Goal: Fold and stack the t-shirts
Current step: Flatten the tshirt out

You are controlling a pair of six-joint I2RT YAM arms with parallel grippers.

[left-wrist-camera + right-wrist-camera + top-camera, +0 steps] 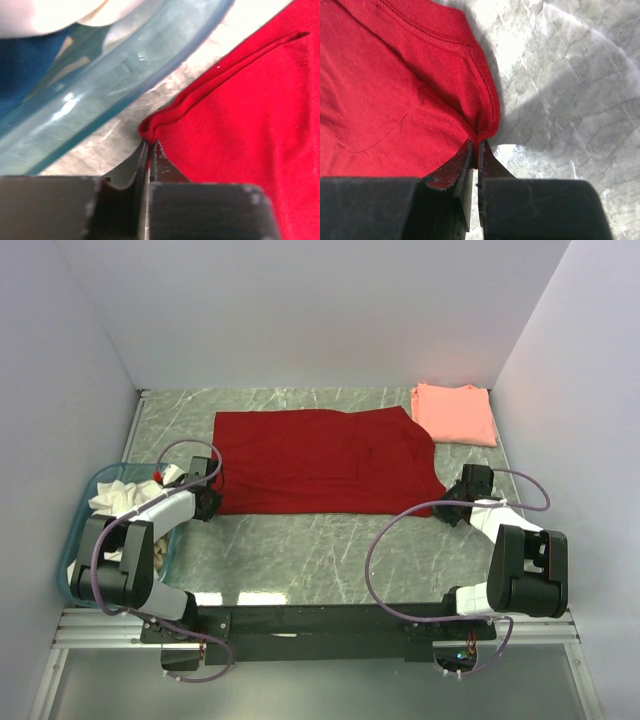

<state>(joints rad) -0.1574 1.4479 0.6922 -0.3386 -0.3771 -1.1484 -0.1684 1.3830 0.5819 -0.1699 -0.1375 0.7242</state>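
A deep red t-shirt (325, 460) lies spread and partly folded on the grey marble table. My left gripper (212, 502) is shut on its near left corner; in the left wrist view the jaws pinch the red hem (150, 131). My right gripper (447, 502) is shut on its near right corner; in the right wrist view the red cloth (410, 95) bunches between the jaws. A folded salmon-pink t-shirt (455, 413) lies at the far right corner, apart from both grippers.
A teal plastic basket (84, 508) with white cloth inside stands at the left, right beside my left arm; its rim (115, 85) is close to the left gripper. White walls close in the table on three sides.
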